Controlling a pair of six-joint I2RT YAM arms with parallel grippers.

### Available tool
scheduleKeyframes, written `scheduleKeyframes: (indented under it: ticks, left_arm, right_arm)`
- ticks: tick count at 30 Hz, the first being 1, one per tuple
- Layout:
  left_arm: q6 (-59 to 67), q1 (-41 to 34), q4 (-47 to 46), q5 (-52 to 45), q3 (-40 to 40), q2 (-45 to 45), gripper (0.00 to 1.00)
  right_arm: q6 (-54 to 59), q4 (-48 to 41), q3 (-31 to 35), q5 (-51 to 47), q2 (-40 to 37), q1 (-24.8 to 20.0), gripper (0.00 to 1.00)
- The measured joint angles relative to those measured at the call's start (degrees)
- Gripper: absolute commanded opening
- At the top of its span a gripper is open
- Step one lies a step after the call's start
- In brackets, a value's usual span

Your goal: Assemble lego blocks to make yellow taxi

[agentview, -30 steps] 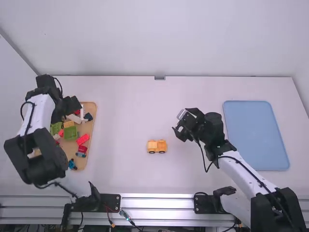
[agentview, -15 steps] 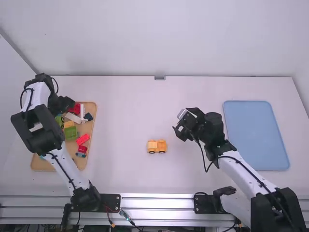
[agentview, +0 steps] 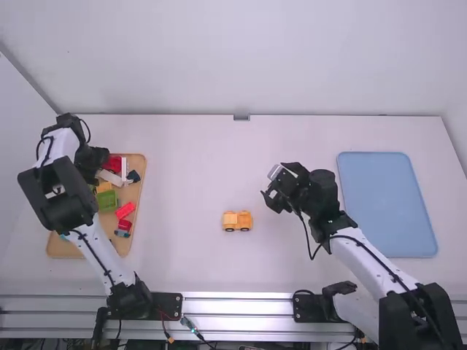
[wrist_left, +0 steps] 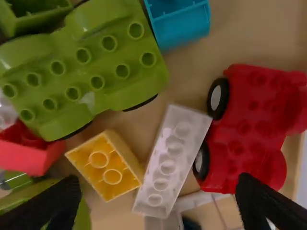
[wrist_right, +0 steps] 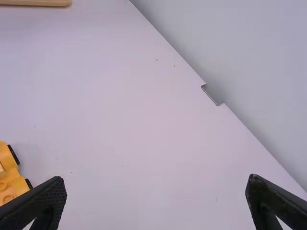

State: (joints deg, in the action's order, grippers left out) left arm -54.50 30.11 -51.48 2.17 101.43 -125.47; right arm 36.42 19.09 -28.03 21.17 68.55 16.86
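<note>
Your left gripper point(wrist_left: 157, 182) hangs over the tray point(agentview: 64, 250), spread wide and empty; your right gripper point(wrist_right: 157, 181), also open and empty, is well right of it. The yellow car base point(agentview: 237, 220) stands right of the tray. Descend off-centre on the tray's yellow brick point(wrist_left: 105, 167), and the close white brick point(wrist_left: 171, 160) could block a finger.

Parts tray point(agentview: 66, 250) on the table point(agentview: 299, 270), left; flat tray point(agentview: 387, 204) right; assembled car piece point(agentview: 237, 221) on the table between them. In the parts tray, far part: wheeled base point(wrist_left: 249, 127), then long brick point(wrist_left: 168, 160), then small brick point(wrist_left: 106, 165), long one in the middle. Nearer the robot: boxy block point(agentview: 107, 200), slim block point(agentview: 125, 210) right of it, wheeled piece point(agentview: 123, 227) in front of that.
</note>
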Motion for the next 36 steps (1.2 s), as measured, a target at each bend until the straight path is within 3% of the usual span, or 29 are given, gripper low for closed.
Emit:
scheduleKeyframes:
  ticks: [3, 7, 10, 11, 12, 17, 21, 36]
  left_arm:
    - [-0.7, 0.0, 2.9, -1.7, -2.9, 0.0, 0.80]
    - [-1.3, 0.0, 4.5, -3.4, -4.7, 0.0, 0.74]
    - [-2.1, 0.0, 4.8, -4.1, -4.9, 0.0, 0.65]
    - [-2.4, 0.0, 4.9, -4.3, -5.0, 0.0, 0.57]
    - [-2.7, 0.0, 4.9, -4.4, -5.0, 0.1, 0.57]
    - [-4.6, 0.0, 4.7, -3.4, -6.2, 0.2, 0.59]
    - [-5.2, 0.0, 4.0, -3.4, -5.9, 0.2, 0.77]
    - [-7.6, 0.0, -5.5, -0.9, -0.9, 0.2, 0.76]
  right_arm:
    - [-0.1, 0.0, 0.0, 0.0, 0.0, 0.0, 0.99]
    - [0.0, 0.0, 0.0, -0.1, 0.0, 0.0, 0.99]
    - [-0.1, 0.0, 0.0, -0.1, 0.0, 0.0, 0.99]
    - [-0.1, 0.0, 0.0, -0.2, 0.0, 0.0, 0.99]
    - [-0.1, 0.0, 0.0, -0.1, 0.0, 0.0, 0.99]
    - [-0.1, 0.0, 0.0, -0.2, 0.0, 0.0, 0.99]
    - [-0.1, 0.0, 0.0, -0.2, 0.0, 0.0, 0.99]
    - [-0.1, -0.2, 0.0, -0.2, 0.0, 0.0, 0.99]
